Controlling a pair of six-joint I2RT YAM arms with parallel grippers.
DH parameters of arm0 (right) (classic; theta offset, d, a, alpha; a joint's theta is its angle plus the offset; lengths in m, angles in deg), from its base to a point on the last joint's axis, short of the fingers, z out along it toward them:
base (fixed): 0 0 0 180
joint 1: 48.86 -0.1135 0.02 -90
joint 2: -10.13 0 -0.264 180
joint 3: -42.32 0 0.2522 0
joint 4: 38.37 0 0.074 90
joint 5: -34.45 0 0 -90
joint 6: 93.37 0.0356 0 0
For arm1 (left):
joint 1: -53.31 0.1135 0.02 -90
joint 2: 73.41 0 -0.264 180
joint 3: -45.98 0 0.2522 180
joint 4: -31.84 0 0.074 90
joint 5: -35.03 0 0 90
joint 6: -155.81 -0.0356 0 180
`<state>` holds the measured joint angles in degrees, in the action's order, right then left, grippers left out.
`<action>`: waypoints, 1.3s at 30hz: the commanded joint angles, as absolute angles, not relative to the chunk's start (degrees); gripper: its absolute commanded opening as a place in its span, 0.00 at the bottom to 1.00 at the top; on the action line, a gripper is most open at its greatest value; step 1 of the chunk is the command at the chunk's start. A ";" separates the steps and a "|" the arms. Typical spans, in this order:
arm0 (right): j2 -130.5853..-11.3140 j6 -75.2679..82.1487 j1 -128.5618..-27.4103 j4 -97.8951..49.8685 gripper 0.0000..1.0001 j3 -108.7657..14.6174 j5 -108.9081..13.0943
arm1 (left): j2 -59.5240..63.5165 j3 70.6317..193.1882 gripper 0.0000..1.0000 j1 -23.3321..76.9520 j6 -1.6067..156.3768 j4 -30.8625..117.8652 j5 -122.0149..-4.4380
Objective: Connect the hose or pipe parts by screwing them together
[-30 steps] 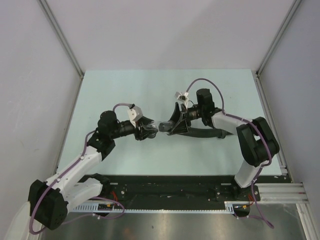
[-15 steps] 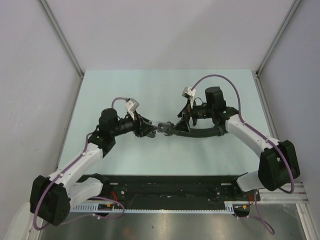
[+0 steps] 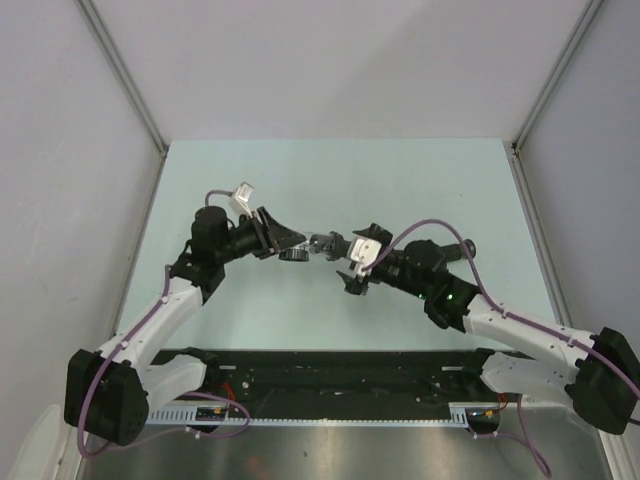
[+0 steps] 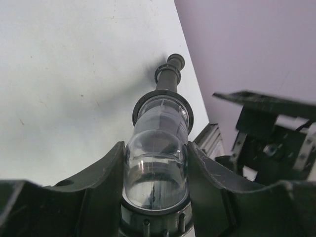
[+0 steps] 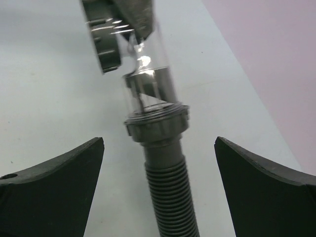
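My left gripper is shut on the short fitting, a clear body with a grey ring, held between both fingers. The fitting joins the collar of the black ribbed hose. From there the hose runs to the right and ends in the air above the right half of the table. My right gripper stands open, its jaws wide apart on either side of the hose just behind the collar, touching nothing. In the left wrist view the hose stretches away beyond the fitting.
Grey walls close in the table on the left, back and right. A black rail with the arm bases runs along the near edge. Purple cables loop over both arms.
The right gripper has opened and let go of the hose, and its arm has swung toward the near edge. The left gripper has shifted a little back and left with the fitting.
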<state>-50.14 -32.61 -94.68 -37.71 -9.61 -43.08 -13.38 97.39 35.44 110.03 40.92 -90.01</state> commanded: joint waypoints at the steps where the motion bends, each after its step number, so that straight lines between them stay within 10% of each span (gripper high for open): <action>1: -48.84 -44.06 -102.02 -48.59 1.00 -5.72 -58.93 | -13.73 101.58 0.00 36.69 120.11 41.91 -89.77; 16: -64.56 -57.50 -109.33 -68.28 0.92 -2.73 -71.63 | -12.76 102.10 0.00 37.31 137.34 41.83 -99.52; 23: -65.19 -58.22 -109.24 -71.28 0.50 -2.82 -68.57 | -11.80 101.93 0.00 37.31 134.91 41.65 -102.16; 28: -61.33 -47.17 -104.59 -53.73 0.26 -9.38 -51.10 | -8.99 103.95 0.00 37.31 123.48 41.21 -104.18; 39: -67.64 -31.76 -86.40 -22.72 0.20 -27.06 -7.78 | -3.10 103.77 0.00 37.14 103.26 39.63 -103.31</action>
